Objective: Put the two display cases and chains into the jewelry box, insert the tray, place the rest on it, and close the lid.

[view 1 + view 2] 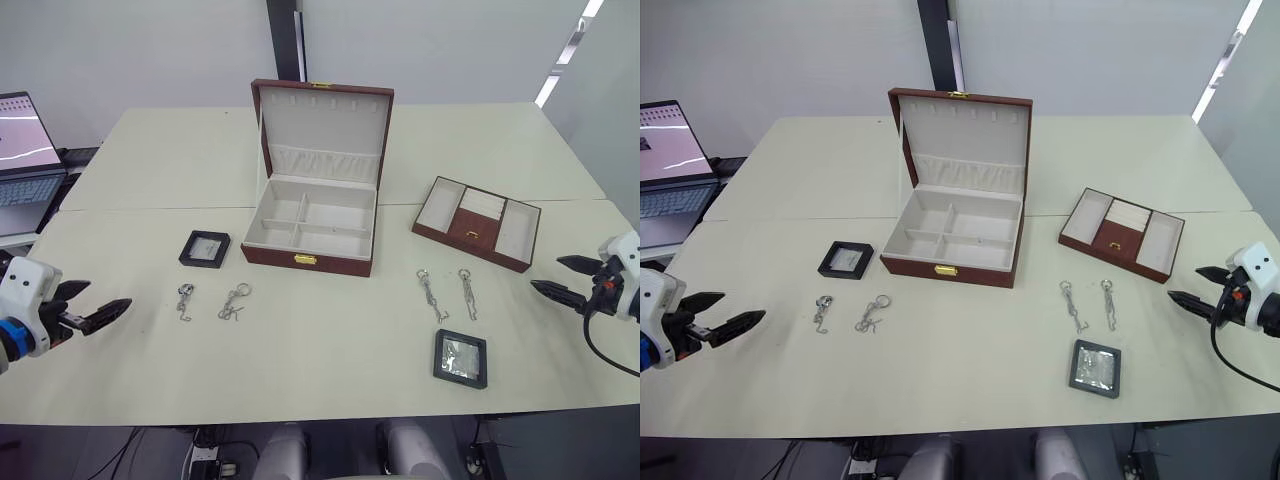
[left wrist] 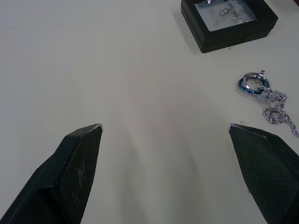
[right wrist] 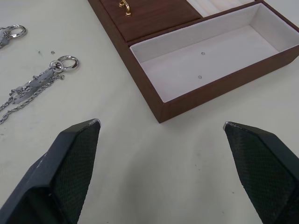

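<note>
- left gripper (image 1: pixel 112 309) and right gripper (image 1: pixel 552 279): jaws spread, empty, at opposite table edges.
- jewelry box (image 1: pixel 310 236) mid-table, lid (image 1: pixel 324 128) up; display cases (image 1: pixel 205 249), chains (image 1: pixel 233 303), tray (image 1: pixel 477 222) all outside.
- risk: thin chains may slip from pinch.

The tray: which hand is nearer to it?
Right. The right hand hovers open just off the tray, at its outer end; the left hand is across the table, beyond the jewelry box.

Jewelry box (image 1: pixel 952 240) stands open mid-table, its lid (image 1: pixel 965 135) upright.
</note>
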`<state>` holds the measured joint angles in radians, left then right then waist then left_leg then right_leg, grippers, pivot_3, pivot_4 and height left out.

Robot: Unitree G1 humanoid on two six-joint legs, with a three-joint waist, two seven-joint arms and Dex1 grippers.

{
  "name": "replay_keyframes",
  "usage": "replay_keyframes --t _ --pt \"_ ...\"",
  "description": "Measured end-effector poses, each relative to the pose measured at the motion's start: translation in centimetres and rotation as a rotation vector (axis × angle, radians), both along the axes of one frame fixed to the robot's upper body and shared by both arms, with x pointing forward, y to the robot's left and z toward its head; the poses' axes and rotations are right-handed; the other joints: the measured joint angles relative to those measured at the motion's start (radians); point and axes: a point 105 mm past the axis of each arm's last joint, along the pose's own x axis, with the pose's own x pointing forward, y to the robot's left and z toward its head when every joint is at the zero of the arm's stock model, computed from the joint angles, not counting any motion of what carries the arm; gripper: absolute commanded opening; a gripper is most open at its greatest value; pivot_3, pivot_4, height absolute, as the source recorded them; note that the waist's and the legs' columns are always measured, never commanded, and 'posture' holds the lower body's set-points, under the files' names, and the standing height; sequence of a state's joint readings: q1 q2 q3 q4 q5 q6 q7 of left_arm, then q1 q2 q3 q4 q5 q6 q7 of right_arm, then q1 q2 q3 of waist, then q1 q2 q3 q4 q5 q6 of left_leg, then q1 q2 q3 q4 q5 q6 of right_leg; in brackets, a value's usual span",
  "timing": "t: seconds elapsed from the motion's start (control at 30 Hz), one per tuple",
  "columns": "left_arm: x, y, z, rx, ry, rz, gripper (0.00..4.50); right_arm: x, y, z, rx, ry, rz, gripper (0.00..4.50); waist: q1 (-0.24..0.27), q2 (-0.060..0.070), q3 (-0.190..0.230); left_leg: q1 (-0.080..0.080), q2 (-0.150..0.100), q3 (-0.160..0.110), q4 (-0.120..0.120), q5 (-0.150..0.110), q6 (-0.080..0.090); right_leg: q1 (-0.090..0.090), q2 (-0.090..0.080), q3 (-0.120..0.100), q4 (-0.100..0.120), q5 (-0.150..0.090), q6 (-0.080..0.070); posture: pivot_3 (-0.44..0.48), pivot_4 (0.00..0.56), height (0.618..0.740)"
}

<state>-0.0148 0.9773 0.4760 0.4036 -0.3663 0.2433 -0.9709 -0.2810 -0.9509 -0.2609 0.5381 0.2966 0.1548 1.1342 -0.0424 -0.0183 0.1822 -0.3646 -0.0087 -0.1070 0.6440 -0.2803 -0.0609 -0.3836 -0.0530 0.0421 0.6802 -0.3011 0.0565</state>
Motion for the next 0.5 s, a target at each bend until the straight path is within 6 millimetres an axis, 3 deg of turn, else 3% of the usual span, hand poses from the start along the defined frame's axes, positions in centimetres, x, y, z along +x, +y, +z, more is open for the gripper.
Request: replay_keyframes --t 0.3,0.43,0.5 --pt "0.3 0.2 0.2 0.016 -0.013 0.011 4.49 -0.2 -0.4 -0.2 0.014 -0.011 -0.033 4.49 0.0 0.0 0.0 0.0 0.0 0.0 0.0 0.0 0.0 0.0 0.0 0.0 0.0 0.0 0.0 0.0 0.15 0.74" --pt "1.4 -0.5 0.6 0.0 -0.06 0.02 4.49 0.2 0.1 1.7 0.126 -0.106 -0.079 4.49 0.001 0.0 0.0 0.0 0.0 0.0 0.001 0.0 0.0 0.0 0.0 0.0 0.0 0.0 0.0 0.0 0.15 0.74" --pt "3.0 -1.6 1.6 -0.022 -0.109 0.006 4.49 0.8 2.1 3.3 0.194 -0.17 -0.051 4.49 0.002 0.0 0.0 0.0 0.0 -0.001 0.001 0.0 0.0 0.0 0.0 0.0 0.001 0.0 0.0 0.0 0.15 0.74"
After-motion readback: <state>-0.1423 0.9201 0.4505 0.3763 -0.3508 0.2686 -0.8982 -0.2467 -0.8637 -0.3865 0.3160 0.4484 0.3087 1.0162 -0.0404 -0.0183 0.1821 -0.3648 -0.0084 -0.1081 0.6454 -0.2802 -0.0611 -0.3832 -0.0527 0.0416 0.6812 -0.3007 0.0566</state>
